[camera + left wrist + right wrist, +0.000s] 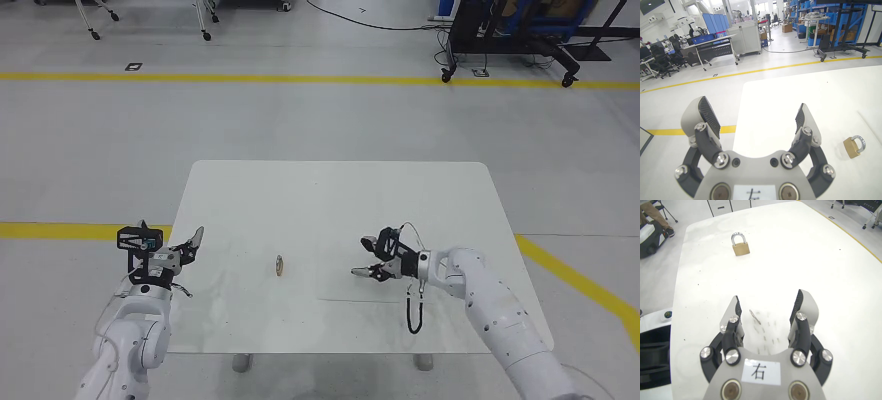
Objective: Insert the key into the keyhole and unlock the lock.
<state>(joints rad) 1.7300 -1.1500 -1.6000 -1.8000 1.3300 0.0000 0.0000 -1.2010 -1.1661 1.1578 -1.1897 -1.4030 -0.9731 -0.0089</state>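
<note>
Right claw (768, 308), spread wide, straddles what looks like the key (754, 316), apparently to pick it up. Left claw (753, 113) hangs wide at the counter (791, 256) edge, with the brass padlock (740, 248) between them.

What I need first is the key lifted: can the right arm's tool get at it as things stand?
Probably yes: the right tool hangs open over the key, which lies flat on the table inside its span, nothing between them; the lock sits well clear.

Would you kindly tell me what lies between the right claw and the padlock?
The right wrist view shows only bare table between the right claw and the padlock; the key lies nearer, within the open claw.
</note>
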